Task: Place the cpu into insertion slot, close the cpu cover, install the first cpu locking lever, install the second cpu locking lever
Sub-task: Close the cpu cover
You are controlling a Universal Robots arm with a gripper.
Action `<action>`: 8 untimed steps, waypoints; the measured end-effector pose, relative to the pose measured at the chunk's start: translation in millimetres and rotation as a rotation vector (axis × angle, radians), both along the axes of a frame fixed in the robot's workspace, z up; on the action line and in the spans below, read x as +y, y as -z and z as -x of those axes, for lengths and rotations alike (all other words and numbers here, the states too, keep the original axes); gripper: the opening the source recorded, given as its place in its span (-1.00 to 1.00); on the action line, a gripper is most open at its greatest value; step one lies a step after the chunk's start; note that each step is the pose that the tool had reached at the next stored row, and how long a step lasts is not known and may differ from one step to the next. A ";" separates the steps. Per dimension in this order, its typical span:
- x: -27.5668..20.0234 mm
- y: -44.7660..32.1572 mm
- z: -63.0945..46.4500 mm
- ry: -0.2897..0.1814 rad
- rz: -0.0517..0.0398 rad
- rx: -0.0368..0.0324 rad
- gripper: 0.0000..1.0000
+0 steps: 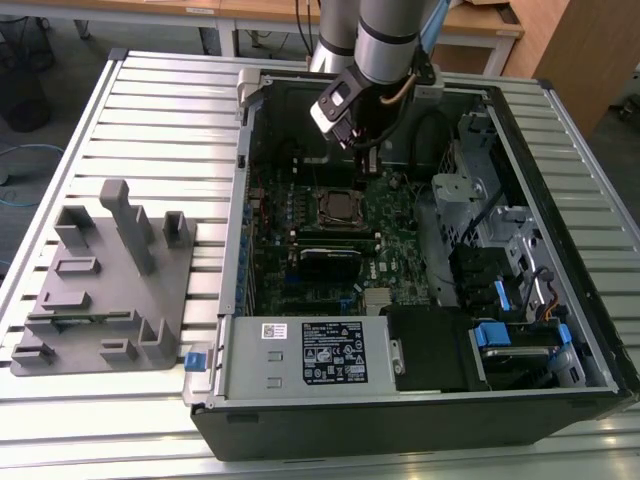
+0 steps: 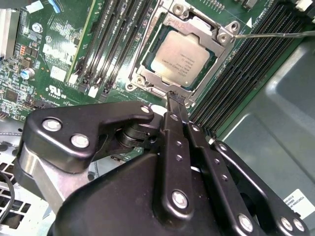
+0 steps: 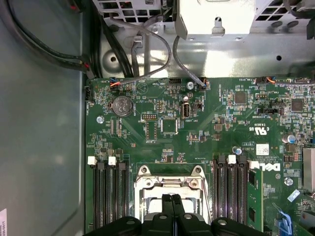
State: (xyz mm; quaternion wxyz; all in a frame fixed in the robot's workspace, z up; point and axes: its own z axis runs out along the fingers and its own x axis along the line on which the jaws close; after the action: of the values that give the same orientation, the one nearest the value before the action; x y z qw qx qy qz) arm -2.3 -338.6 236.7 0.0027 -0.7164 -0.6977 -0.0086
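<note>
The cpu lies flat in the insertion slot, dull silver face up. The silver cpu cover lies down around it as a frame. A thin metal lever rod juts from the socket's corner over the memory slots. My gripper is shut with nothing between its fingers, tips hovering just beside the socket's edge. In the first wrist view the gripper sits over the cover. In the exterior view the gripper hangs inside the open case, just behind the socket.
Black memory slots flank the socket on both sides. Cables and a metal drive cage lie nearby. The power supply fills the case's front. A grey fixture plate stands on the slatted table at the exterior view's left.
</note>
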 end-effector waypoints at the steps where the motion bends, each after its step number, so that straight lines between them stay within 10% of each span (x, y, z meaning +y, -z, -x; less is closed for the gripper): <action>1: -0.1 0.2 1.2 0.000 0.0001 0.0000 -0.80; 8: 1.4 2.6 10.6 0.000 0.0025 0.0000 -0.80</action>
State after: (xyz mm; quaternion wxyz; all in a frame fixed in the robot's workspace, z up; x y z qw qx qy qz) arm -13.0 -337.3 234.2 0.0018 -0.7163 -0.6977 -0.0078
